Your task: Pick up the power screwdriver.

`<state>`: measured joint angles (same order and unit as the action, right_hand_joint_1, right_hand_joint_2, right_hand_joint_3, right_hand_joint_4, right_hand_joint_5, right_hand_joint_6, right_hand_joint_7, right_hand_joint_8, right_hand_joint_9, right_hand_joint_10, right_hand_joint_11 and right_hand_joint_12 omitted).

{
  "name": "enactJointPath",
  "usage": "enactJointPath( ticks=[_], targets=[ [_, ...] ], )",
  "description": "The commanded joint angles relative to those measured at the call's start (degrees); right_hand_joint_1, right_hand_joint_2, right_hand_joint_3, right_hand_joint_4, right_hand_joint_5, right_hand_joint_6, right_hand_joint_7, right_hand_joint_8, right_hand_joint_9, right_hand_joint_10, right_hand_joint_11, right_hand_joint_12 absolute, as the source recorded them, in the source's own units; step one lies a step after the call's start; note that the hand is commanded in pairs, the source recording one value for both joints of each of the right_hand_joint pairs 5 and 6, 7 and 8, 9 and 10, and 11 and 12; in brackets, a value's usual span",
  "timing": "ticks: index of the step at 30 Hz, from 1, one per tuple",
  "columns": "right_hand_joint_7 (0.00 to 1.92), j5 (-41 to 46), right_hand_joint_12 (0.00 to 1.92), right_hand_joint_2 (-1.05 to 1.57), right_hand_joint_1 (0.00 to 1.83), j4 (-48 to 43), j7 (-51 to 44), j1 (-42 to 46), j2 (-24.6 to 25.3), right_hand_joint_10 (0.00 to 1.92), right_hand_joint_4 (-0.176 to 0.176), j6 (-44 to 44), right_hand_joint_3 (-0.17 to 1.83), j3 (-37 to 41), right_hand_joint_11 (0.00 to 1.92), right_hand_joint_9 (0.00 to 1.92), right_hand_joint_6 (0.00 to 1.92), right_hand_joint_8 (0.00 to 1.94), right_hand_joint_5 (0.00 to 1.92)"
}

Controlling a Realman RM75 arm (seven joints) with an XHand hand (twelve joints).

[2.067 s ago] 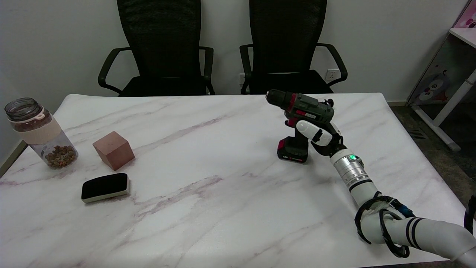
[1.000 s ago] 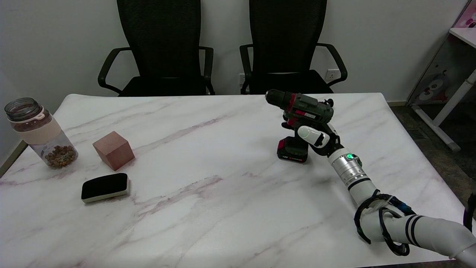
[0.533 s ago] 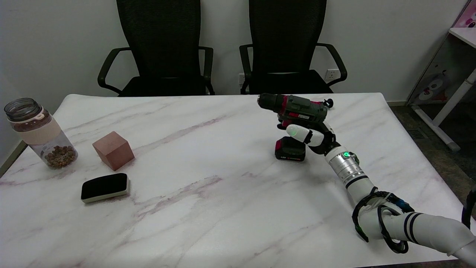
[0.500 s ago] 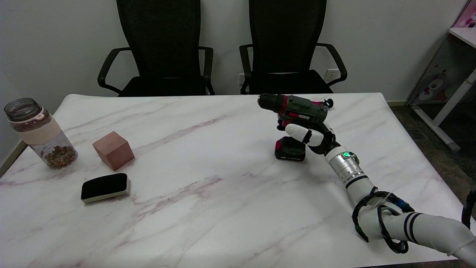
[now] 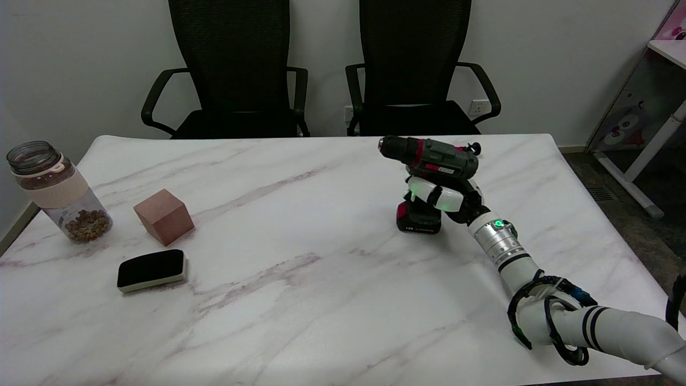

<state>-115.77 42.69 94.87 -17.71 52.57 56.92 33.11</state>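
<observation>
The power screwdriver [image 5: 438, 159] stands upright on the marble table [image 5: 300, 225] at the right of centre in the head view. It has a dark green body, red trim, a chuck pointing left and a black-and-red battery base resting on the tabletop. My right hand [image 5: 442, 196] reaches in from the lower right and wraps its white fingers around the handle, between the body and the battery. The handle itself is mostly hidden by those fingers.
At the left stand a clear jar [image 5: 56, 190] with brown bits inside, a reddish wooden cube [image 5: 163, 216] and a black board eraser [image 5: 151, 269]. Two black office chairs [image 5: 236, 64] [image 5: 415, 59] are behind the far edge. The table's right edge lies close to my forearm.
The fingers have closed around the handle. The screwdriver shifted slightly left and turned from tilted to more upright; its base still looks to be on the table.
</observation>
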Motion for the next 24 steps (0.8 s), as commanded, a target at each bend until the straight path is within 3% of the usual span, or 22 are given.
enactJointPath(
  ticks=[1,7,24],
  targets=[
    [1.02,1.33,1.56,0.79,1.08,-0.24,-0.04,-0.04,-0.01,1.81,0.022,-1.28,0.79,0.2,1.56,1.81,1.02,1.02,1.02],
    [1.09,1.33,1.75,0.94,1.05,-0.16,-0.04,-0.22,-0.01,1.92,0.002,-1.29,0.75,0.2,1.75,1.92,1.09,1.09,1.09],
    [1.23,2.12,1.82,0.89,1.01,3.15,-0.04,-1.01,-0.01,1.92,0.006,0.9,0.84,1.58,1.82,1.92,1.23,1.23,1.23]
  ],
)
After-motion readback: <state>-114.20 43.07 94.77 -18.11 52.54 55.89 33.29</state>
